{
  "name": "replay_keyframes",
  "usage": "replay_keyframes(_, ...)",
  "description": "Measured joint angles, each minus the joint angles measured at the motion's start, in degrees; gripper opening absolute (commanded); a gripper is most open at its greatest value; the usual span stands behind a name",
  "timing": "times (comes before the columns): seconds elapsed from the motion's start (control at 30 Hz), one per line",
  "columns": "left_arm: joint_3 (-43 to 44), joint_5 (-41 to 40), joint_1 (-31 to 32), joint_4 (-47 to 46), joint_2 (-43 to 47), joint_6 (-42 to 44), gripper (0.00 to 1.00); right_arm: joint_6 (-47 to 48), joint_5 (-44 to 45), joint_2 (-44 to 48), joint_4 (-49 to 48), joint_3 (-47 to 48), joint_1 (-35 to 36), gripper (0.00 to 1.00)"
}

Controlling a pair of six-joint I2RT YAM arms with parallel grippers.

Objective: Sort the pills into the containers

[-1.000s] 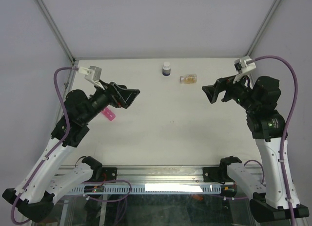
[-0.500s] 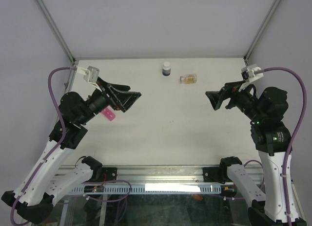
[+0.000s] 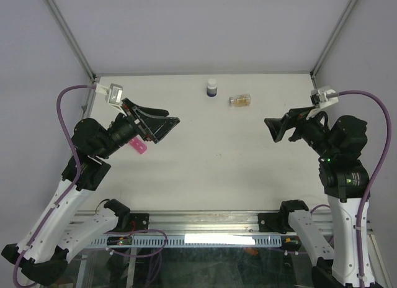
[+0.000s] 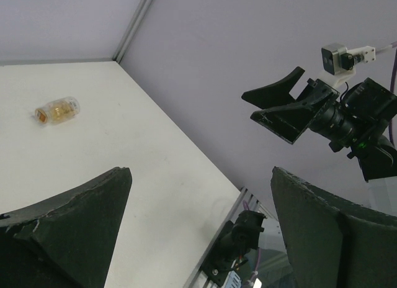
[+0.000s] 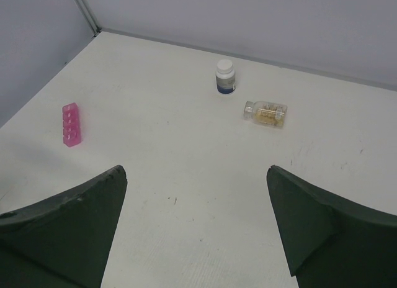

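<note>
The pills show as an orange-brown mass inside a small clear bottle point(image 3: 240, 100) lying on its side at the back of the table; it also shows in the right wrist view point(image 5: 267, 113) and the left wrist view point(image 4: 57, 111). The pink pill organiser point(image 3: 138, 146) lies at the left, partly under my left arm, and shows whole in the right wrist view point(image 5: 71, 124). My left gripper point(image 3: 162, 121) is open and empty, raised above the table right of the organiser. My right gripper point(image 3: 273, 128) is open and empty, raised at the right.
A dark bottle with a white cap point(image 3: 212, 88) stands upright at the back, left of the clear bottle; it also shows in the right wrist view point(image 5: 225, 76). Grey walls close off the back and both sides. A metal rail point(image 3: 205, 223) runs along the near edge.
Both arms have moved a little: the left gripper lifted and tilted up slightly, the right arm moved right and away from the table's middle. The bottles and organiser have not moved.
</note>
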State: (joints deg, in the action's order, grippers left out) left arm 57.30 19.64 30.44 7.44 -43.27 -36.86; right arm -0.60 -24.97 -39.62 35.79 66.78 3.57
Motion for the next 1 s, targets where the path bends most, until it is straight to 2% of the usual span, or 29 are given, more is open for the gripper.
replay_keyframes(0.63,0.00,-0.26,0.00,-0.22,0.31,-2.69,0.99,-0.66,-2.73,0.09,-0.02,0.00,-2.69,0.99)
replay_keyframes(1.0,0.52,-7.21,0.00,0.33,0.33,-8.28,0.99,-0.85,-4.02,-0.50,-0.04,0.00,-3.80,0.99)
